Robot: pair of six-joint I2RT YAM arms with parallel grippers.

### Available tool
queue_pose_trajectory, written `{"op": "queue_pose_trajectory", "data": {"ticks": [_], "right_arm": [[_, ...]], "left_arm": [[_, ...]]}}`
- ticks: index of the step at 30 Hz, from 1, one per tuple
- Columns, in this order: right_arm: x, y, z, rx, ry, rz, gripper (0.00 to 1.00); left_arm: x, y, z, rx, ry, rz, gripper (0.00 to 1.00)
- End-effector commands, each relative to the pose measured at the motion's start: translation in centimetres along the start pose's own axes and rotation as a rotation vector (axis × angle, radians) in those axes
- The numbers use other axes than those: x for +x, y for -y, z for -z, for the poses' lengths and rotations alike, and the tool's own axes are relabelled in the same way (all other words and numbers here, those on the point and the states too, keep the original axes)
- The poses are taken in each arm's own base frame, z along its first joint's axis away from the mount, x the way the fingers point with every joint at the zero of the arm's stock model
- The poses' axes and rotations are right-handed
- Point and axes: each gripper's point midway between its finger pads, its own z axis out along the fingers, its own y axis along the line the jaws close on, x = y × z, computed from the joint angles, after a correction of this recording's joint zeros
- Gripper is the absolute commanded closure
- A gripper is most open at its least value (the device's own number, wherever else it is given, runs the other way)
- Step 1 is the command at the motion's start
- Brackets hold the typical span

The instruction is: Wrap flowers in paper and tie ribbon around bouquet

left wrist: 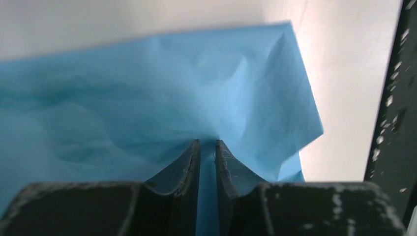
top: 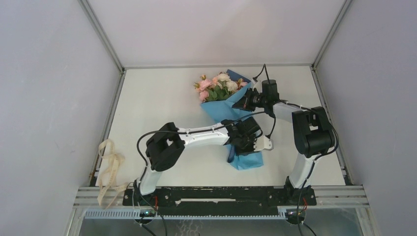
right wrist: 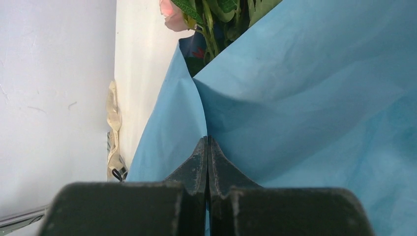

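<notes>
The bouquet lies on the table, its flowers (top: 219, 86) pink, peach and cream at the far end. The blue paper (top: 225, 109) runs in a cone toward its near end (top: 248, 160). My left gripper (top: 247, 139) is over the cone's lower part; in the left wrist view, the left gripper (left wrist: 207, 142) is slightly open over the paper (left wrist: 147, 98). My right gripper (top: 244, 103) is at the cone's upper right edge. Seen by the right wrist camera, the right gripper (right wrist: 207, 138) pinches a fold of the paper (right wrist: 305, 98) below the flowers (right wrist: 206, 14). The cream ribbon (top: 109, 166) lies at the table's left edge, apart from both grippers.
Grey walls close in the white table (top: 162, 103) on the left, right and far sides. A black rail (top: 221, 194) with the arm bases runs along the near edge. The ribbon (right wrist: 114, 118) also shows far off in the right wrist view.
</notes>
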Motion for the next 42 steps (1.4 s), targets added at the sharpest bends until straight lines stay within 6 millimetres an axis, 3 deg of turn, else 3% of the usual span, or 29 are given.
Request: {"op": "queue_pose_trajectory", "data": {"ticks": [1,7,13,21,28,33,36,42], "right_arm": [[-2.0,-1.7,1.1,-0.042,0.067,0.051,1.00],[-3.0,-2.1,3.2,-0.006,0.100,0.088,1.00],[-4.4,-2.4,5.8,0.059,0.161,0.130,1.00],[-5.0,1.8,9.1,0.233,0.226,0.095,1.00],[-4.5,5.1,10.3,0.356,0.248,0.056,1.00],[-3.6,7.7,10.7,0.460,0.247,0.043,1.00],[-2.8,9.7,9.8,0.479,0.225,0.009,1.00],[-2.4,11.4,8.6,0.487,0.214,-0.039,1.00]], "left_arm": [[4.6,0.9,-1.6,0.033,-0.098,-0.037,0.78],[8.7,2.4,-1.9,0.094,-0.175,-0.013,0.80],[11.5,3.4,-1.6,0.130,-0.217,0.011,0.82],[13.3,4.4,-0.1,0.131,-0.229,-0.010,0.83],[14.0,4.6,1.0,0.124,-0.242,-0.018,0.83],[13.7,4.0,1.7,0.103,-0.230,-0.004,0.83],[12.1,3.7,2.5,0.099,-0.203,0.012,0.83],[8.0,3.7,5.8,0.116,-0.147,0.048,0.78]]}}
